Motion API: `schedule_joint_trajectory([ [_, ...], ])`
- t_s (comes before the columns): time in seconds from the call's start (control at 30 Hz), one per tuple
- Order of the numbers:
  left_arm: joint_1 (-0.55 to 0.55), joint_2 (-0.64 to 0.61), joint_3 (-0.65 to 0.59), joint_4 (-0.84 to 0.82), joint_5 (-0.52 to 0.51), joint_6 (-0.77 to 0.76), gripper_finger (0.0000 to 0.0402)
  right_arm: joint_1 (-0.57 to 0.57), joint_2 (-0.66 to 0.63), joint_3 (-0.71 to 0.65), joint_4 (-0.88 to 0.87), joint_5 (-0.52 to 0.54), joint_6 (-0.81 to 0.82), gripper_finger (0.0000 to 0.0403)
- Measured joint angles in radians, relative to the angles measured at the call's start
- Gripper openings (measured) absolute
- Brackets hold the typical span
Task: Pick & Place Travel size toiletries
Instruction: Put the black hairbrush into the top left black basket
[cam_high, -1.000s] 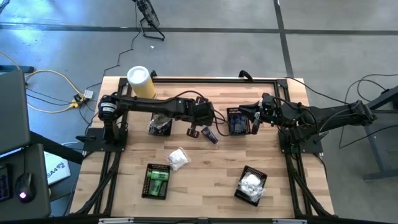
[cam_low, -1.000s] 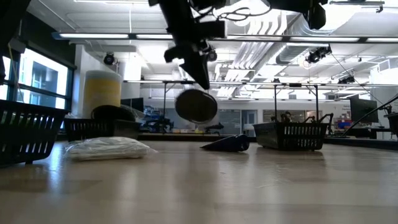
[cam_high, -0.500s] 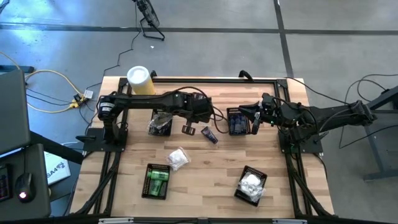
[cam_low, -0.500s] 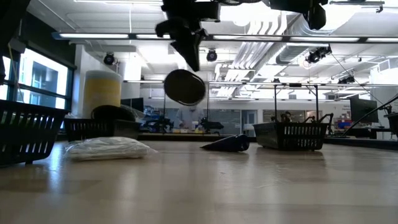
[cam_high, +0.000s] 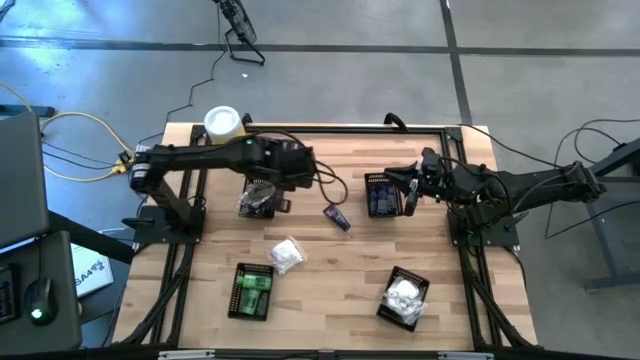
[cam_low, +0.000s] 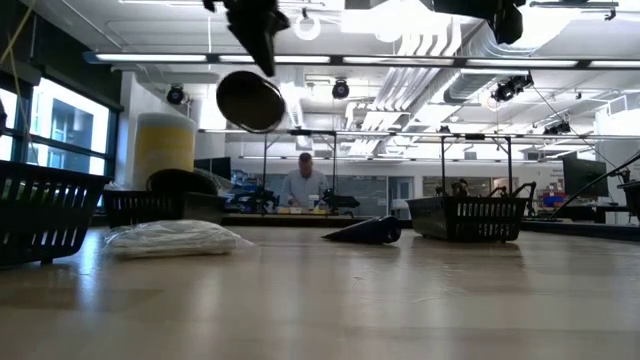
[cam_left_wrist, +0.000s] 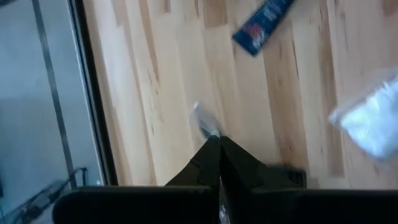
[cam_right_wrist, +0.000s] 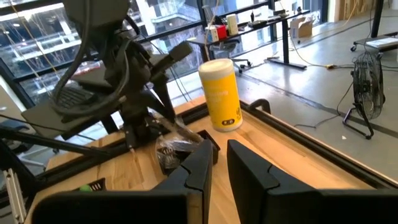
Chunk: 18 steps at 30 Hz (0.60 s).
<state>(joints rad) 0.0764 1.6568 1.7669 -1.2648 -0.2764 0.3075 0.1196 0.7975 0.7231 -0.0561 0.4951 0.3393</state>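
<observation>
My left gripper (cam_high: 277, 195) is shut on a silvery-clear packet (cam_low: 250, 100) and hovers over the right rim of the black basket (cam_high: 257, 200) that holds more such packets. A dark blue tube (cam_high: 337, 217) and a white packet (cam_high: 287, 255) lie flat on the table. My right gripper (cam_high: 410, 190) waits, fingers a little apart, beside the basket of dark blue tubes (cam_high: 381, 195). Baskets of green bottles (cam_high: 252, 290) and white packets (cam_high: 404, 298) stand near the front edge. My left gripper pinches the silvery-clear packet between its two shut fingers (cam_low: 255, 35), coming from above and pointing down. Only a small silvery edge (cam_left_wrist: 202, 118) shows past the fingertips in the wrist view. The packet hangs below the fingers, lifted clear of the table and basket.
A tall yellow canister with a white lid (cam_high: 222, 125) stands at the far left corner, close behind the left arm. Bare wood lies in the table's middle between the four baskets. A person (cam_low: 303, 185) shows in the room beyond the table.
My left gripper, still shut on the packet, has swung toward the table's left, from beside the dark blue tube to above the packet basket, and has risen. The packet has travelled with it, hanging clear. The right arm has kept still.
</observation>
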Motion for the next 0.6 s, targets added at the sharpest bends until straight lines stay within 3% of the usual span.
schedule_joint_trajectory([
  [0.27,0.067,-0.171,-0.239,0.022,-0.046,-0.099,0.0000,-0.001,0.000,0.000,0.008,0.003,-0.003,0.0042],
  [0.6,0.151,-0.315,-0.562,0.252,0.003,-0.170,0.0000,-0.005,0.000,0.000,0.023,0.003,-0.003,0.0042],
])
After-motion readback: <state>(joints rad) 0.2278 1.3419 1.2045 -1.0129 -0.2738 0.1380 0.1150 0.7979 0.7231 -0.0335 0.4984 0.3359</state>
